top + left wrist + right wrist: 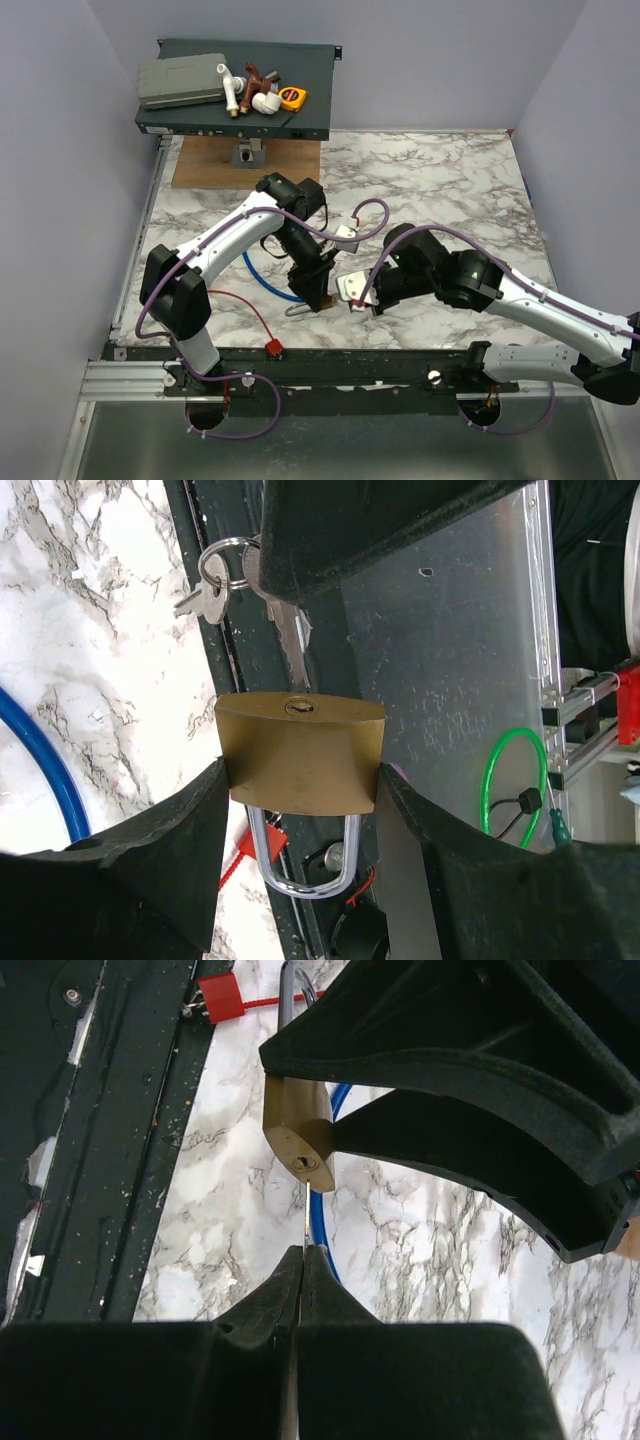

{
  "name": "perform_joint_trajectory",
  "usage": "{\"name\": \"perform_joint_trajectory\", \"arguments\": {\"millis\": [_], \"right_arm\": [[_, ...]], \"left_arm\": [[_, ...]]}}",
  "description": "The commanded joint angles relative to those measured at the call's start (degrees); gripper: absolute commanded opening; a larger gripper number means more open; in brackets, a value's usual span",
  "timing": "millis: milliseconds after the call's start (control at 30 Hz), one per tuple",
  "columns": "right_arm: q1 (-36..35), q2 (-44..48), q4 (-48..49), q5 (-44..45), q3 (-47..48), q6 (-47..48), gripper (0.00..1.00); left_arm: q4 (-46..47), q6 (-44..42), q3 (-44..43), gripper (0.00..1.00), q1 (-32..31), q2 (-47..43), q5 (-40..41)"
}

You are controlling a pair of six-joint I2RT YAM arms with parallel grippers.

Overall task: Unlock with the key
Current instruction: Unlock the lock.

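— While you hold it like that, how far along are we?
— Not unlocked yet. My left gripper (pixel 300 772), half open, clamps the brass padlock (pixel 300 748) by its sides. My right gripper (pixel 303 1256) is pinched shut on the key (pixel 288 640), whose tip sits at the keyhole (pixel 299 707). The shackle (pixel 305 868) looks latched. By my judgement, full insertion and the turn are left.
— Any brand or writing?
— None I can read.
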State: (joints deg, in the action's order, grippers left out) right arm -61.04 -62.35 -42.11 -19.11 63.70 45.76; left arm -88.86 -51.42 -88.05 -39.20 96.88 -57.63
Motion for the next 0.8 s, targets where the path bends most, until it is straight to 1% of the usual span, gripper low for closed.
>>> {"name": "perform_joint_trajectory", "arguments": {"millis": [0,767], "right_arm": [[-0.8,-0.2,-0.8,0.4,1.7,0.0,0.01],[-2.0,-2.0,1.2,0.5,1.6,-0.6,0.01]], "left_arm": [[-4.1,-0.3,-1.6,0.0,-0.4,-0.3,-2.2],[-4.1,0.1,-2.4,0.0,-0.4,-0.5,-1.9]]}}
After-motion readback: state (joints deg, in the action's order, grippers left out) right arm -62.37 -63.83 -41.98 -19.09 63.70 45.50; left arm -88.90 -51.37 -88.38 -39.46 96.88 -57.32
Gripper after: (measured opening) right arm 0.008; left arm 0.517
